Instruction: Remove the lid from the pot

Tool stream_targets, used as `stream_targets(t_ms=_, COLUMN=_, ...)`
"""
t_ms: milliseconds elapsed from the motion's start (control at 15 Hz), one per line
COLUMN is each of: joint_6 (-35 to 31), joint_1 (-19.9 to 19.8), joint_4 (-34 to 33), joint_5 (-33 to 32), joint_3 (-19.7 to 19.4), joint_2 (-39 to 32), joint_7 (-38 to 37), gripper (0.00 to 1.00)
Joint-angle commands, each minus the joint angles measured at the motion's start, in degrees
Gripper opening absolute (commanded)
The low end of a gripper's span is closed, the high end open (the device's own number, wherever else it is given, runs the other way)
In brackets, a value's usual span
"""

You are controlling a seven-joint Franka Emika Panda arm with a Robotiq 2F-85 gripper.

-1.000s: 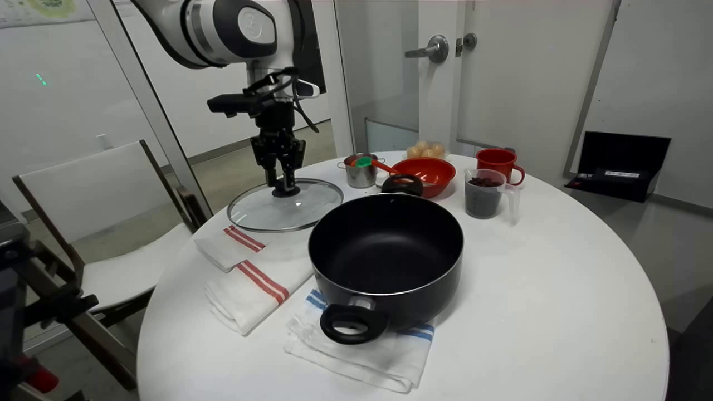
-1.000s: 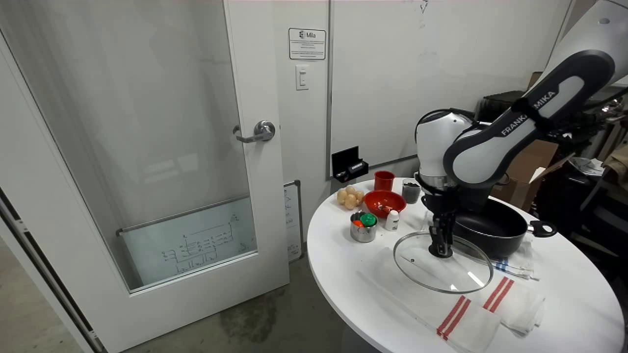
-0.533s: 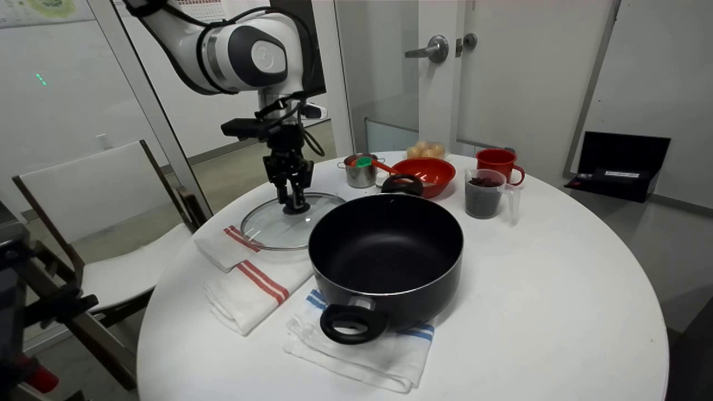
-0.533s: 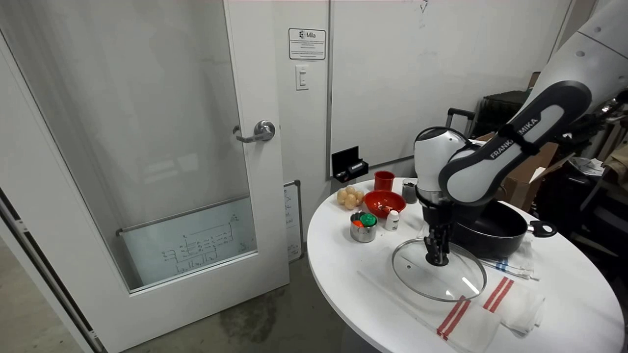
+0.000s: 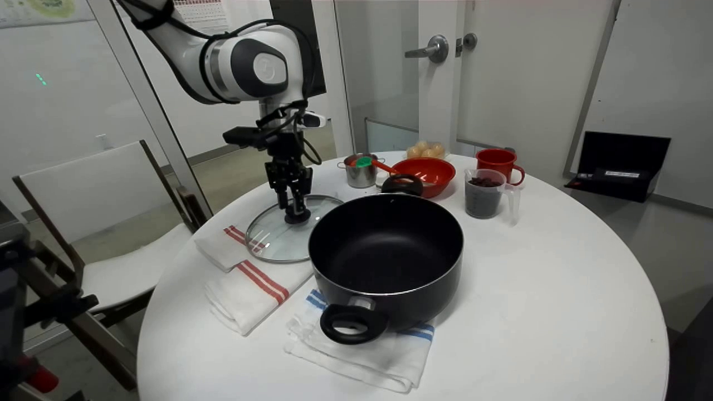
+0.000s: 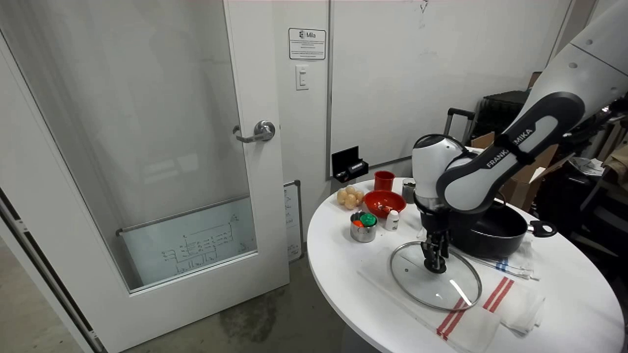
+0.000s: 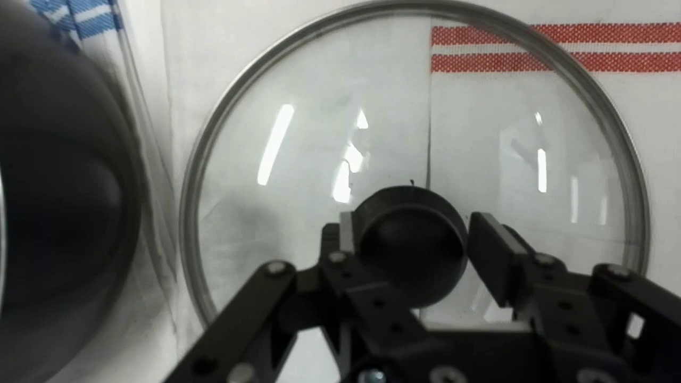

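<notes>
The black pot (image 5: 415,303) stands uncovered on the round white table in both exterior views, and its side shows at the left of the wrist view (image 7: 74,303). The round glass lid (image 5: 278,240) is beside the pot, low over a white towel; I cannot tell whether its rim touches the towel. It also shows in an exterior view (image 6: 417,287) and the wrist view (image 7: 479,138). My gripper (image 5: 295,210) points straight down at the lid's centre. In the wrist view its fingers (image 7: 409,234) are opening at the sides of the black knob.
White towels with red stripes (image 5: 253,284) lie under and in front of the lid; a blue-striped towel (image 5: 367,356) lies under the pot. Behind stand a small steel pot (image 5: 361,177), red bowl (image 5: 426,167), red mug (image 5: 497,160), measuring cup (image 5: 483,200) and white bottle (image 6: 392,220).
My gripper and the lid have come down together, moving nearer the red-striped towels. The knob stays between the fingers. The pot and the other things have not moved.
</notes>
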State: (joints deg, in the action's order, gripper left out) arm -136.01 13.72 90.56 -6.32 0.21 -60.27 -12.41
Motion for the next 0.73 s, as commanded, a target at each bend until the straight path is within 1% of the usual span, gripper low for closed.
stream_targets(t_ms=0, joint_6=0.3, joint_1=0.9, joint_4=-0.9, joint_5=0.6, joint_3=-0.4, joint_2=0.6, joint_7=-1.3, gripper=0.88)
stream_targets(t_ms=67, joint_6=0.0, joint_1=0.9, joint_4=-0.5, joint_5=0.6, joint_3=-0.3, joint_2=1.1, joint_7=-1.2, gripper=0.95)
stream_targets(t_ms=133, joint_6=-0.1, joint_1=0.9, joint_4=-0.3, joint_5=0.7, joint_3=-0.3, joint_2=1.6, joint_7=-1.2, gripper=0.99)
stream_targets(t_ms=667, joint_6=-0.9, joint_1=0.9, joint_4=3.5, joint_5=0.9, joint_3=0.1, joint_2=7.3, joint_7=-1.4, gripper=1.00)
